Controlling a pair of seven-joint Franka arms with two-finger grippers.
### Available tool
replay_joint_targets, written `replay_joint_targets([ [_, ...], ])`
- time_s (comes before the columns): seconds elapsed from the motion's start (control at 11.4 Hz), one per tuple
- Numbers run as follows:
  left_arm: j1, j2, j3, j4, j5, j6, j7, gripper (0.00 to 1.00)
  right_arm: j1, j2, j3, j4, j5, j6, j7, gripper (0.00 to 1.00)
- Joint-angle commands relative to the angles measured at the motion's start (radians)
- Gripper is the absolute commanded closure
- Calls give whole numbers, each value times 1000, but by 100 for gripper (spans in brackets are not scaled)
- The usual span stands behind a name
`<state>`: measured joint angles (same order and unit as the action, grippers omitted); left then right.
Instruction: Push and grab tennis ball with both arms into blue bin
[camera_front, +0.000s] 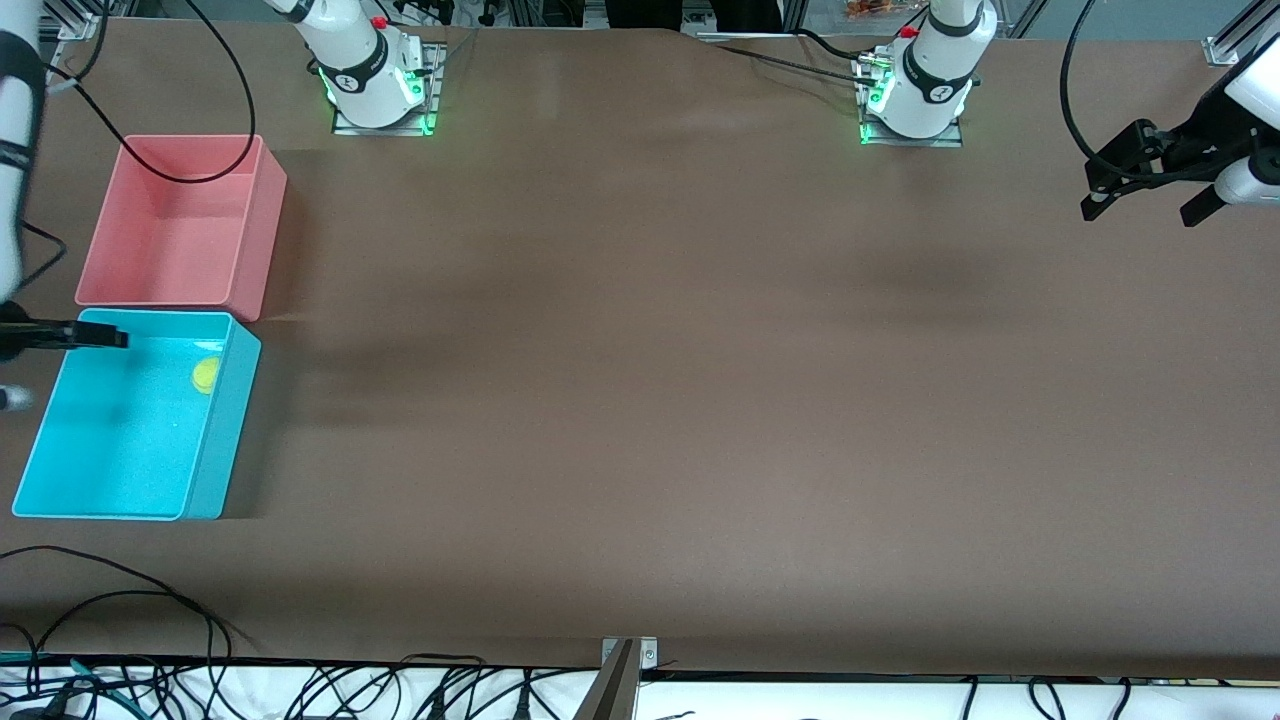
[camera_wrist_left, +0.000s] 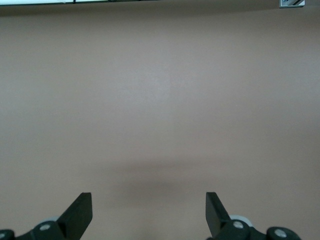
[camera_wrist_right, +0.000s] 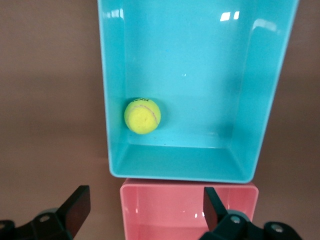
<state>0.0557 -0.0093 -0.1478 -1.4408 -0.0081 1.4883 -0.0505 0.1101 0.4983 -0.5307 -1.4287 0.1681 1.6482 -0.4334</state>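
Note:
The yellow-green tennis ball (camera_front: 206, 375) (camera_wrist_right: 142, 116) lies inside the blue bin (camera_front: 225, 430) (camera_wrist_right: 265, 100), against the bin's wall that faces the table's middle. My right gripper (camera_front: 75, 370) (camera_wrist_right: 146, 195) hangs open and empty above the blue bin, at the right arm's end of the table, well clear of the ball. My left gripper (camera_front: 1145, 212) (camera_wrist_left: 149, 200) waits open above bare table at the left arm's end, with nothing between its fingers.
A pink bin (camera_front: 250, 240) (camera_wrist_right: 185, 187) of the same size stands empty, touching the blue bin on the side farther from the front camera. Black cables (camera_front: 120, 600) lie along the table's front edge.

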Motion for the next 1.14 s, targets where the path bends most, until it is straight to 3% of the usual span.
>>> replay_joint_targets([
  [0.0,0,8,-10,30,5,-19,3,0,0,-89,8,66,11,-128,99,0],
  [0.26,6,6,-3,30,-21,-20,6,0,-21,-234,101,27,-27,-117,116,0],
  [0.53,12,6,2,28,-27,-20,20,0,-55,-391,301,-122,-151,-13,216,0],
  [0.7,13,6,13,25,-27,-23,23,0,-69,-438,392,-203,-151,70,382,0],
  [0.88,18,6,13,28,-27,-20,21,0,-67,-513,423,-312,-153,106,392,0],
  [1.05,18,9,13,28,-15,-19,21,0,-66,-541,423,-320,-157,38,390,0],
])
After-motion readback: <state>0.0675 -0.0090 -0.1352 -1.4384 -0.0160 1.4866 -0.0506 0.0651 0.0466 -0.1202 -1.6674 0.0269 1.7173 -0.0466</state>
